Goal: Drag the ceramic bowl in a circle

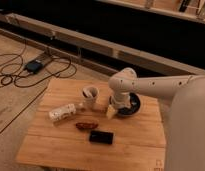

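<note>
Where the wooden table [51, 150] neared its right edge, the ceramic bowl [134, 106] sat, just right of the white mug [90, 96]. The gripper [114, 109] was down at the bowl's near-left rim; whether it was clamped could not be told. Nearer the front lay a pale packet [62, 113], a brown item [87, 125] and a flat black item [101, 136].

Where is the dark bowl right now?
In the camera view, the ceramic bowl sits toward the right side of the table, just right of the white mug; the gripper is at its left rim.
</note>
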`<state>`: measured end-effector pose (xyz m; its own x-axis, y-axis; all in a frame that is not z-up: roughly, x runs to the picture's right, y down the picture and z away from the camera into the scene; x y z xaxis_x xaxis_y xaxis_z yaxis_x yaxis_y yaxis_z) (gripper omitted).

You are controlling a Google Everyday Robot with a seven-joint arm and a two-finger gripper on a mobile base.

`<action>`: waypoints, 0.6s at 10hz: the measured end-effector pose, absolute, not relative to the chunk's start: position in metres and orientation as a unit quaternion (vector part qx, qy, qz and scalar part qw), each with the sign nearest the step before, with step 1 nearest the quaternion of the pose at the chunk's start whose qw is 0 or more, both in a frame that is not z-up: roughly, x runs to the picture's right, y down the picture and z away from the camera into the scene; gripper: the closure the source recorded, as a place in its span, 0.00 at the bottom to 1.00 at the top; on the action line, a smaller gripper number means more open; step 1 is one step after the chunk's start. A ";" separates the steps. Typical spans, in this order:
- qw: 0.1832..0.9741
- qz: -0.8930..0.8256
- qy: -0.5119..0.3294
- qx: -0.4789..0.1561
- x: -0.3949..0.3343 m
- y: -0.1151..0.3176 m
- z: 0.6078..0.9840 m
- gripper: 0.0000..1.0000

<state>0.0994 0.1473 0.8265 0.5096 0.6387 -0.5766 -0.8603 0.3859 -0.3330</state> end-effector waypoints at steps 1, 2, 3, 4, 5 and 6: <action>0.813 0.458 0.183 -0.311 0.098 0.153 0.835 0.20; 0.812 0.456 0.186 -0.313 0.097 0.156 0.843 0.20; 0.811 0.456 0.187 -0.315 0.097 0.158 0.850 0.20; 0.810 0.458 0.190 -0.314 0.098 0.158 0.857 0.20; 0.808 0.460 0.191 -0.314 0.100 0.157 0.861 0.20; 0.805 0.464 0.194 -0.314 0.102 0.157 0.866 0.20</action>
<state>0.1024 0.1571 0.8661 0.4945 0.6248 -0.6043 -0.8689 0.3725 -0.3259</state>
